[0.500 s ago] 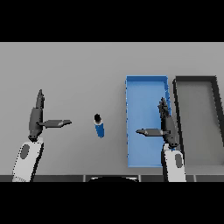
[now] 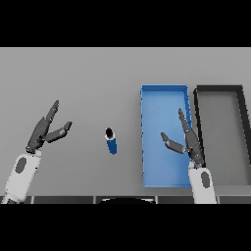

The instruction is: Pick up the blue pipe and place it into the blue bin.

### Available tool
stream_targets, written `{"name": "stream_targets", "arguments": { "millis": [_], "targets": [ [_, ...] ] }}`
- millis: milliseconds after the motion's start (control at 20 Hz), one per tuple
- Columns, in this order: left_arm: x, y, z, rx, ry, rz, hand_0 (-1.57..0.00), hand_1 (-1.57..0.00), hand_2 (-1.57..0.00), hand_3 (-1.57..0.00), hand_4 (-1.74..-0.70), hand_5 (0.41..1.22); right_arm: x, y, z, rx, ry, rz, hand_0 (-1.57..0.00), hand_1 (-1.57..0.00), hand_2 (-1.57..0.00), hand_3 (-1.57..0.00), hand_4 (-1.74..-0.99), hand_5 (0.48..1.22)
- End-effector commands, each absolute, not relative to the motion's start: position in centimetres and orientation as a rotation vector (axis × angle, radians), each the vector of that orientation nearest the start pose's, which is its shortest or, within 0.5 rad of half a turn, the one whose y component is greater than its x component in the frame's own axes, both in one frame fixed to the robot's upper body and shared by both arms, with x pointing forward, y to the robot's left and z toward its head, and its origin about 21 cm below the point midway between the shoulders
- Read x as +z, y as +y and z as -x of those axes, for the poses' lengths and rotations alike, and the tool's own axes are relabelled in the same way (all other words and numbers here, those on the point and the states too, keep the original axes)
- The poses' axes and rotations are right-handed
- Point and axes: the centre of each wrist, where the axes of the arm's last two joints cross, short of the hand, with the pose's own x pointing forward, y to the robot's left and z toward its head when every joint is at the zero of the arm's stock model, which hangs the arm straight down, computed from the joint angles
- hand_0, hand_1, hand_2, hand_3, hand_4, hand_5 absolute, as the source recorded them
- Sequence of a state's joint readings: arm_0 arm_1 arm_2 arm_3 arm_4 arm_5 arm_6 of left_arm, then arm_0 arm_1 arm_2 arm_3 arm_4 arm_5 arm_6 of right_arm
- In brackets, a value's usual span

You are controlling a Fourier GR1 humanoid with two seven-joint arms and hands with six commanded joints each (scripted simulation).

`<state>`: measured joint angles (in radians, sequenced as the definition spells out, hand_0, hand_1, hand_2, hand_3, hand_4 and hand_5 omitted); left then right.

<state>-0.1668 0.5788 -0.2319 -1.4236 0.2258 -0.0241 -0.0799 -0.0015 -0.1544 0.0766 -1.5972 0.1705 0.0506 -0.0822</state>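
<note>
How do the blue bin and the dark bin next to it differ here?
The blue bin is bright blue; the dark bin has black walls and a grey floor. The blue bin lies nearer the blue pipe, the dark bin farther to the right. The right hand hangs over the blue bin, not over the dark bin. Both are open rectangular trays, side by side, with nothing in them.

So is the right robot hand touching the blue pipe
Apart. The head view shows grey table between the blue pipe and the right robot hand, which is over the blue bin.
</note>
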Motion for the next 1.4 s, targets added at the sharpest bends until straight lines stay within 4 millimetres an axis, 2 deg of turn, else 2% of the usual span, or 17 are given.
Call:
{"name": "stream_targets", "arguments": {
  "millis": [0, 250, 400, 550, 750, 950, 1050, 1200, 1350],
  "targets": [
    [3.9, 31.5, -28.2, -0.511, -1.557, -0.093, 0.00, 0.00, 0.00, 0.00, -0.97, 0.596, 1.3, -24.6, -24.5, 0.388, -1.668, 0.142, 0.00, 0.00, 0.00, 0.00, -1.192, 0.587],
    [4.3, 31.3, -27.3, -0.609, -1.567, -0.001, 0.00, 0.00, 0.00, 0.00, -0.97, 0.586, 1.8, -24.5, -24.5, 0.412, -1.657, 0.157, 0.00, 0.00, 0.00, 0.00, -1.181, 0.580],
    [4.6, 30.1, -25.6, -0.710, -1.539, 0.100, 0.00, 0.00, 0.00, 0.00, -0.99, 0.566, 1.9, -24.6, -24.6, 0.409, -1.647, 0.143, 0.00, 0.00, 0.00, 0.00, -1.200, 0.580],
    [5.2, 28.0, -24.6, -0.811, -1.449, 0.135, 0.00, 0.00, 0.00, 0.00, -1.02, 0.512, 2.1, -24.6, -24.7, 0.393, -1.666, 0.122, 0.00, 0.00, 0.00, 0.00, -1.225, 0.580],
    [4.2, 25.4, -23.5, -0.910, -1.373, 0.197, 0.00, 0.00, 0.00, 0.00, -1.08, 0.472, 2.2, -24.8, -24.6, 0.397, -1.663, 0.131, 0.00, 0.00, 0.00, 0.00, -1.219, 0.572],
    [3.3, 23.0, -24.0, -0.938, -1.388, 0.243, 0.00, 0.00, 0.00, 0.00, -1.12, 0.470, 2.1, -24.4, -25.0, 0.395, -1.641, 0.127, 0.00, 0.00, 0.00, 0.00, -1.210, 0.570],
    [2.4, 21.6, -24.1, -0.935, -1.414, 0.273, 0.00, 0.00, 0.00, 0.00, -1.15, 0.484, 1.5, -24.6, -24.2, 0.388, -1.651, 0.120, 0.00, 0.00, 0.00, 0.00, -1.210, 0.564],
    [1.6, 19.9, -25.5, -0.908, -1.433, 0.270, 0.00, 0.00, 0.00, 0.00, -1.14, 0.488, 1.7, -24.4, -24.7, 0.377, -1.638, 0.117, 0.00, 0.00, 0.00, 0.00, -1.207, 0.555],
    [0.0, 18.4, -25.6, -0.868, -1.426, 0.303, 0.00, 0.00, 0.00, 0.00, -1.13, 0.491, 1.3, -24.3, -24.5, 0.367, -1.647, 0.106, 0.00, 0.00, 0.00, 0.00, -1.207, 0.551]
  ]
}}
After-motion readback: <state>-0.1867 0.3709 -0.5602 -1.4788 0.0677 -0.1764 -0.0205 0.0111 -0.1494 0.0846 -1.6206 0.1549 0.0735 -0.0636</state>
